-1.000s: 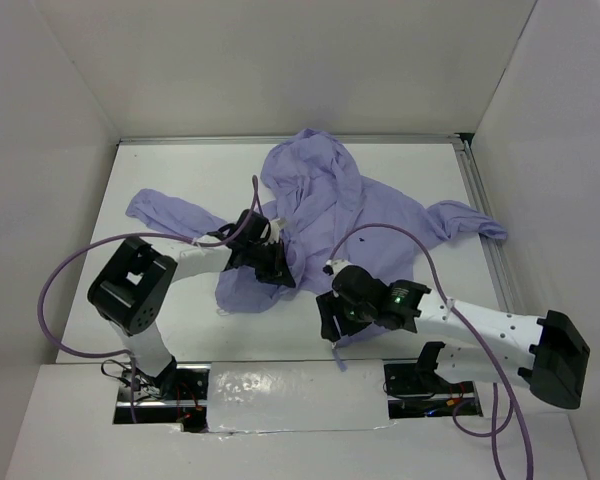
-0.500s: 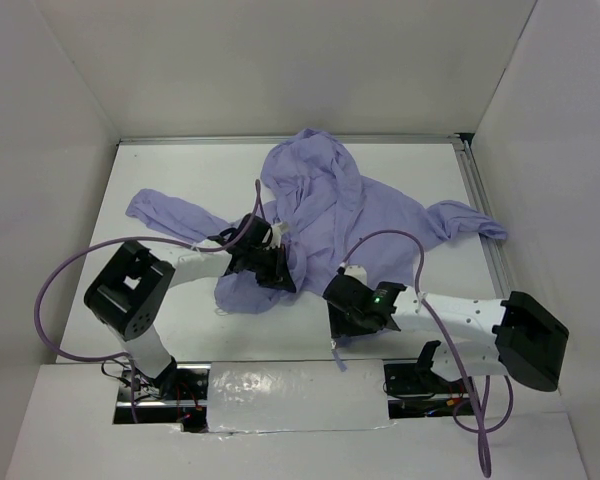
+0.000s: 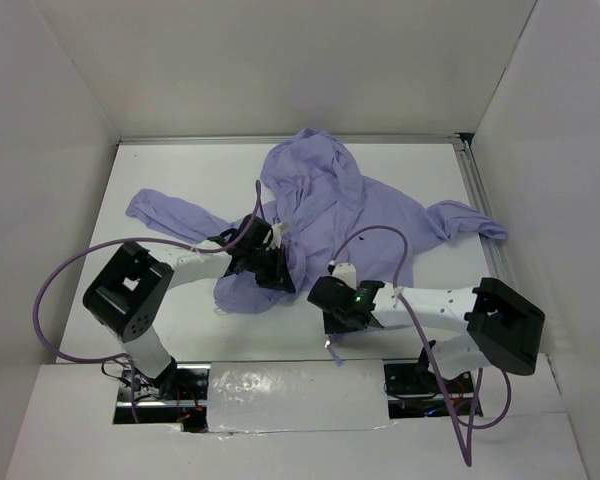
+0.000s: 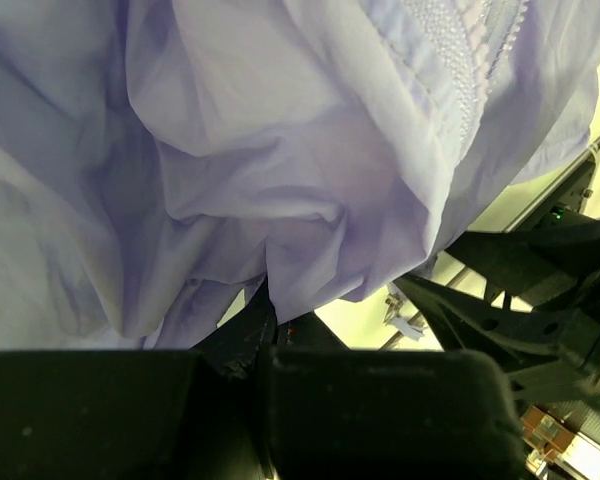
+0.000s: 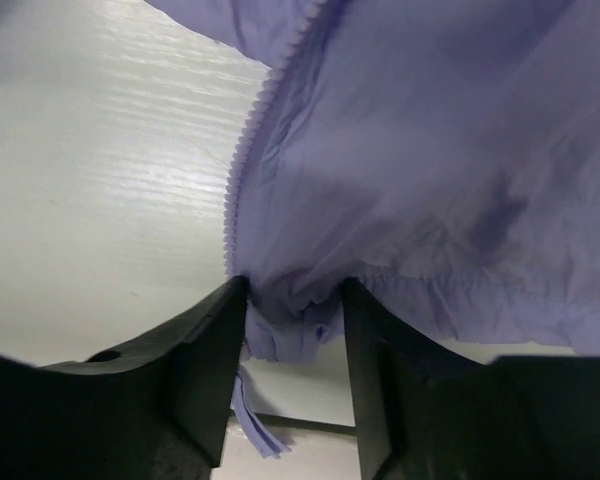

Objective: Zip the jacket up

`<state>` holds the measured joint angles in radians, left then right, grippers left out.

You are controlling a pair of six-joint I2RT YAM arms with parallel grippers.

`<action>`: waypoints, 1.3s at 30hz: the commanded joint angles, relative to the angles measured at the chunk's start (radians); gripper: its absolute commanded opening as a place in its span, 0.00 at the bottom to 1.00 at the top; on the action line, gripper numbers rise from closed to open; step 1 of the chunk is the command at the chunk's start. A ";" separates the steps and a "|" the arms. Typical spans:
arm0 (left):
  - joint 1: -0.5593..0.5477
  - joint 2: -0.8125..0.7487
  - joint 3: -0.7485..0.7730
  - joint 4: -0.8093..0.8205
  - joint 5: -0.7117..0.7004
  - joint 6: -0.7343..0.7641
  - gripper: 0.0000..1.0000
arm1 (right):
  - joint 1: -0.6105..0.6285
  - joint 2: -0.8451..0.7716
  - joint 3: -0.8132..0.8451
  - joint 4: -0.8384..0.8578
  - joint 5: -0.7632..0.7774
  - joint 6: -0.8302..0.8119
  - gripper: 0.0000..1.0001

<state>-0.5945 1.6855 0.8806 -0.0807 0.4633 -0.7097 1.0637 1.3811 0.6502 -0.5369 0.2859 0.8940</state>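
Lavender cloth lay crumpled across the white tabletop: the jacket, spread out beyond both hands, with one sleeve flung off to the left, the other sleeve to the right, and the hood bunched at the far end.

The left hand sat on the jacket's near left flap, its jaws closed tight on a fold of cloth. In its own wrist view the fabric gathered to a pinched point right at the fingertips and hung in loose billows above them. A pale beaded strip ran along the fabric up and to the right of that hand. (Past the cloth, low on the right, dark robot parts showed, too blurred to make out.)

The right hand lay low at the jacket's near hem, to the right of the left hand and apart from it. Its fingers stood partway apart with the bottom corner of the hem bunched between them, cloth touching both inner faces. Whether they pinched it or merely flanked it, I could not tell. A zip edge ran up from the left finger, away from the hand, with bare tabletop to its left and wrinkled fabric to its right. A short tail of cloth dangled below the hem by that same finger.
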 commanded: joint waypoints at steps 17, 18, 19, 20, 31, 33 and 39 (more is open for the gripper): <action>-0.005 -0.104 0.001 -0.053 -0.063 0.016 0.00 | 0.082 0.242 0.069 -0.002 0.007 0.088 0.00; -0.004 -0.107 0.004 -0.054 -0.057 0.021 0.00 | 0.068 0.213 0.053 0.018 0.009 0.076 0.00; -0.004 -0.119 0.006 -0.054 -0.043 0.024 0.00 | 0.055 0.140 0.040 0.037 0.009 0.065 0.00; -0.002 -0.124 0.009 -0.053 -0.035 0.027 0.00 | 0.027 0.097 0.028 0.063 -0.001 0.043 0.00; 0.021 -0.337 -0.046 0.113 0.173 0.000 0.00 | -0.206 -0.600 -0.182 0.503 -0.143 -0.191 0.00; 0.013 -0.363 -0.049 0.156 0.199 -0.029 0.00 | -0.237 -0.645 -0.195 0.573 -0.163 -0.223 0.00; -0.011 -0.434 -0.123 0.403 0.222 -0.111 0.00 | -0.303 -0.691 -0.326 0.916 -0.312 -0.224 0.00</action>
<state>-0.5934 1.2922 0.7891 0.1333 0.6304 -0.7696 0.7887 0.6960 0.3744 0.1230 0.0795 0.7044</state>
